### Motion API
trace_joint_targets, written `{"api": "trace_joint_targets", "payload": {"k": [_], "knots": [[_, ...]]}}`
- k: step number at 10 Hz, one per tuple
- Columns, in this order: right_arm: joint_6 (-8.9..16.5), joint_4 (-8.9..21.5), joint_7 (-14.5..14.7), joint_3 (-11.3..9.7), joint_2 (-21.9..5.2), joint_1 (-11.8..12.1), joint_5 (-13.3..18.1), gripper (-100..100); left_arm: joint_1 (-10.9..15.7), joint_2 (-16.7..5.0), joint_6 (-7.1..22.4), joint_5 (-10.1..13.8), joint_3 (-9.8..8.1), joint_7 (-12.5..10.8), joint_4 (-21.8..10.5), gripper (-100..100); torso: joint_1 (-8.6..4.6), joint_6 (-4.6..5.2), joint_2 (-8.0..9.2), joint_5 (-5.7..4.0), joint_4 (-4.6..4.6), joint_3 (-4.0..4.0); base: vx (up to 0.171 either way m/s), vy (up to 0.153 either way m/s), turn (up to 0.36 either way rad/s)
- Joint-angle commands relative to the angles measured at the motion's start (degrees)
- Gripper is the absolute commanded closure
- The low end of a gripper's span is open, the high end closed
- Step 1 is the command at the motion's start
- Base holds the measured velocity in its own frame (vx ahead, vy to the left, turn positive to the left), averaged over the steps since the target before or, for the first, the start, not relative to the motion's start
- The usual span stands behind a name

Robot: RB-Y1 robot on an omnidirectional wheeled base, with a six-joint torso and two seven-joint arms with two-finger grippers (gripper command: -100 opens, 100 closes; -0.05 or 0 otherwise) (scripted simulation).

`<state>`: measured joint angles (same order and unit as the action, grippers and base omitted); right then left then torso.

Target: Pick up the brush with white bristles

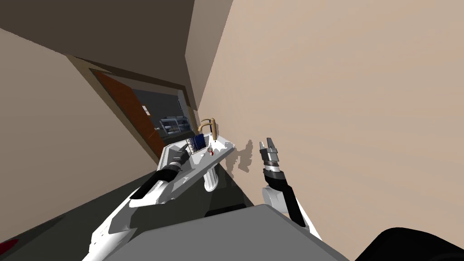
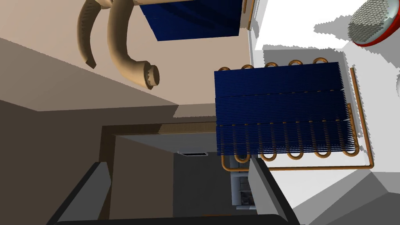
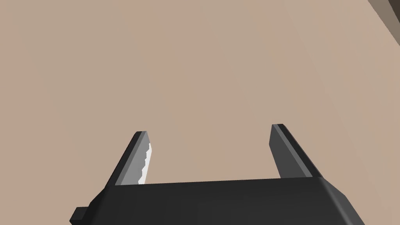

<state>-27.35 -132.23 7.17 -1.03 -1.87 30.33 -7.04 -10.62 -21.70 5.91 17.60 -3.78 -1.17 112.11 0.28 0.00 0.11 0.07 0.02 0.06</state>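
In the head view, a white sink (image 1: 223,147) on a pedestal stands against the beige wall, with a brass-coloured faucet (image 1: 209,125) at its back edge. The left arm reaches over the basin, and the left gripper (image 1: 185,148) is just beside a blue finned object (image 1: 197,143) that stands upright on the sink top. The brush (image 1: 210,150) appears as a small red and white spot on the sink top, between the blue finned object and the wall, close to the base of the faucet. The right gripper (image 1: 266,144) is raised near the wall, well apart from the sink, and points upward. Behind the sink a brown door (image 1: 121,103) stands open.

In the left wrist view, the two fingers of the left gripper (image 2: 177,187) are spread wide and there is nothing between them. The blue finned object, framed by copper-coloured tube loops, is ahead, and one finger (image 2: 265,187) is near its lower corner. Beyond it, on the white surface, lies the brush (image 2: 373,23): a rounded head with a red rim and pale dotted bristles. The gripper does not touch it.

In the right wrist view, the right gripper (image 3: 213,156) has its fingers wide apart and holds nothing.
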Motion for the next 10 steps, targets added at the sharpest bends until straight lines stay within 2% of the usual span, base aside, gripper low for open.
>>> {"api": "trace_joint_targets", "payload": {"k": [1,2,4,5,6,7,8,9,10], "knots": [[0.0,0.0,0.0,0.0,0.0,0.0,0.0,0,1.26,-0.66,2.86,0.57,-0.17,0.1,-1.07,-100,0.0,0.0,0.0,0.0,0.0,0.0,-0.048,0.052,-0.118],[0.0,0.0,0.0,0.01,0.0,0.01,0.0,0,2.92,-2.16,4.28,1.85,-0.32,0.31,-3.09,-100,-0.01,-0.05,-0.02,0.0,0.0,0.0,-0.038,0.047,-0.221],[0.0,0.0,0.0,0.01,0.0,0.01,0.0,0,2.92,-2.16,6.28,1.85,-0.32,0.31,-3.09,-100,-0.05,-0.06,-0.08,-0.01,-0.01,-0.04,-0.023,0.029,-0.056],[0.0,0.0,0.0,0.01,0.0,0.02,0.0,0,4.56,-3.69,8.8,3.17,-0.45,0.55,-5.18,-100,-0.14,-0.07,-0.13,-0.02,-0.02,-0.06,-0.02,0.022,-0.227],[0.0,0.0,0.0,0.0,0.0,0.01,0.0,0,4.56,-3.69,9.62,3.17,-0.45,0.55,-5.18,-100,-0.12,0.0,-0.14,-0.03,-0.03,-0.08,-0.025,0.035,-0.152],[0.0,0.0,0.0,0.01,0.0,0.02,0.0,0,6.19,-5.24,11.65,4.53,-0.54,0.8,-7.34,-100,-0.09,-0.06,-0.13,-0.02,-0.02,-0.07,-0.049,0.05,-0.231],[0.0,0.0,0.0,0.0,0.0,0.01,0.0,0,6.19,-5.24,12.93,4.53,-0.54,0.8,-7.34,-100,-0.03,-0.02,-0.06,-0.01,-0.01,-0.03,-0.035,0.051,-0.137],[0.0,0.0,0.0,0.01,0.0,0.02,0.0,0,7.8,-6.81,14.56,5.93,-0.6,1.08,-9.55,-100,-0.02,-0.07,-0.08,0.0,-0.01,-0.04,-0.023,0.05,-0.219],[0.0,0.0,0.0,0.0,0.0,0.01,0.0,0,7.8,-6.81,15.8,5.93,-0.6,1.08,-9.55,-100,-0.01,-0.03,-0.12,0.0,-0.02,-0.06,-0.02,0.048,-0.137]]}}
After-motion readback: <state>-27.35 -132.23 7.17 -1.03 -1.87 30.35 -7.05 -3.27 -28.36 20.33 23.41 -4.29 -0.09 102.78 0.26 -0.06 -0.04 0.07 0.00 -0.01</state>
